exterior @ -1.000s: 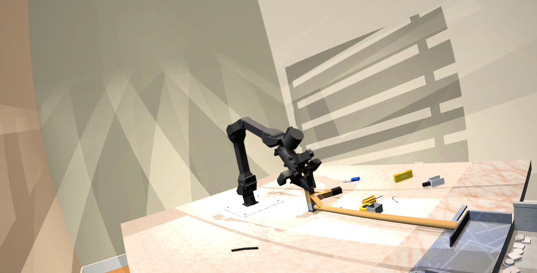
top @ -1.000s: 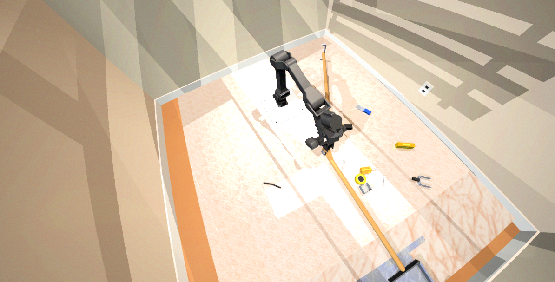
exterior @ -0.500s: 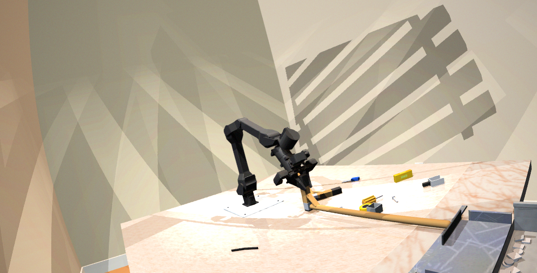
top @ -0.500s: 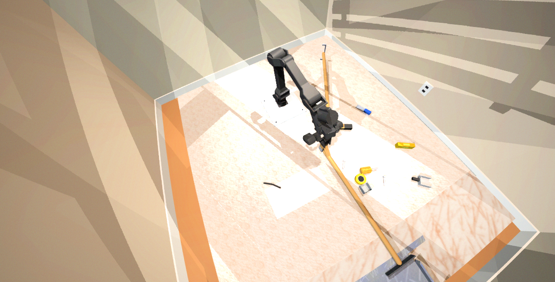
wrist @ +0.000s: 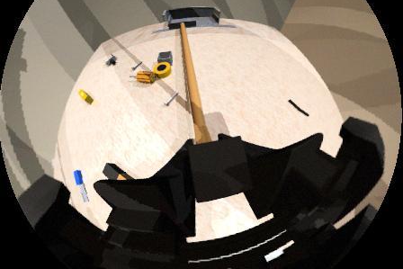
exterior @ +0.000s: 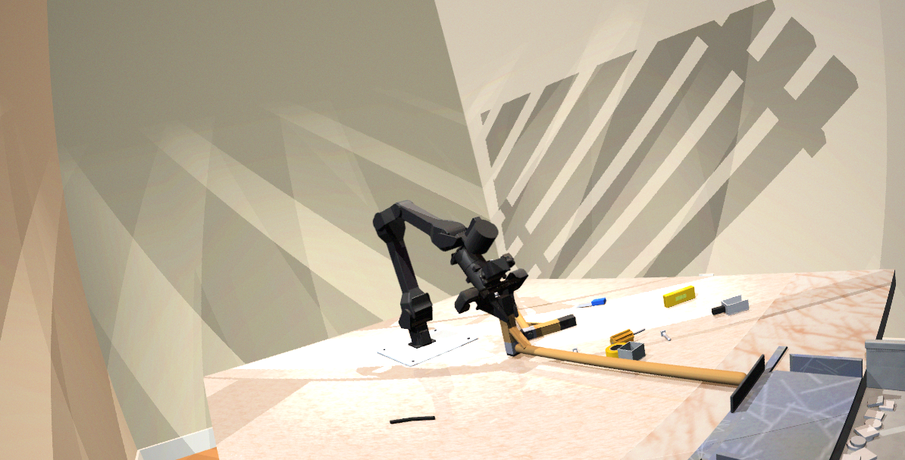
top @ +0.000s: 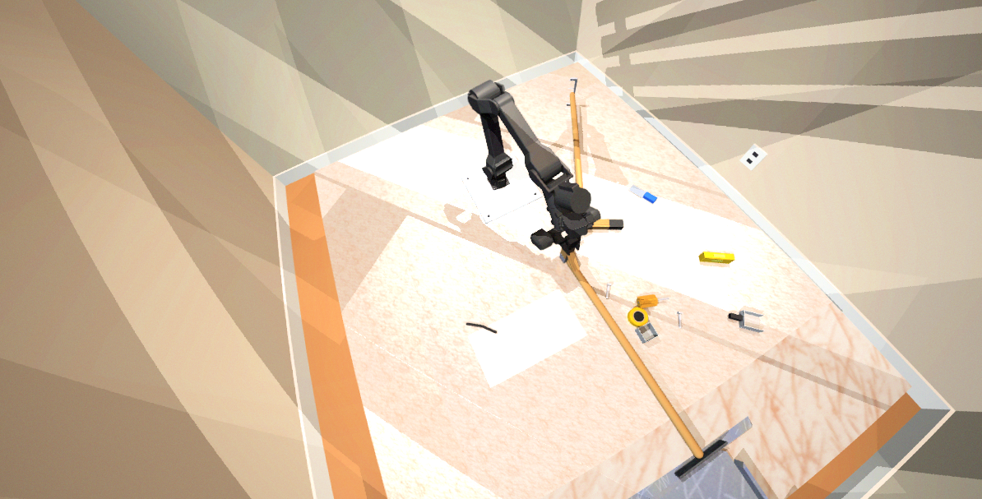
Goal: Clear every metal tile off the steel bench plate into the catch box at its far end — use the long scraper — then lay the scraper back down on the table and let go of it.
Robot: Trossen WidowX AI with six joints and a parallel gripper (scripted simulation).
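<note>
"What is nearest the arm's base?"

"A white square base plate [top: 486, 212] [exterior: 393, 354], fixed to the pale pink, stone-patterned worktop [top: 426, 427] [exterior: 316, 406] [wrist: 252, 66]."

"And the pincer [top: 568, 247] [exterior: 506, 314] [wrist: 205, 139]?"

"Closed on the upright wooden grip of the long scraper [top: 635, 357] [exterior: 633, 367] [wrist: 191, 75], whose round tan shaft runs away from the arm."

"What lies beside the shaft?"

"An orange-handled screwdriver [top: 646, 300] [exterior: 621, 336] [wrist: 145, 76], then a small, open grey metal box [top: 646, 332] [exterior: 631, 350] [wrist: 165, 58]."

"Farther out?"

"The scraper's flat black blade [top: 699, 460] [exterior: 747, 383] [wrist: 182, 24] stands at the near part of the blue-grey steel bench plate [top: 728, 478] [exterior: 797, 402]. Beyond its far end, several pale grey metal tiles [exterior: 867, 431] lie in the grey catch box [exterior: 885, 355]."
</note>
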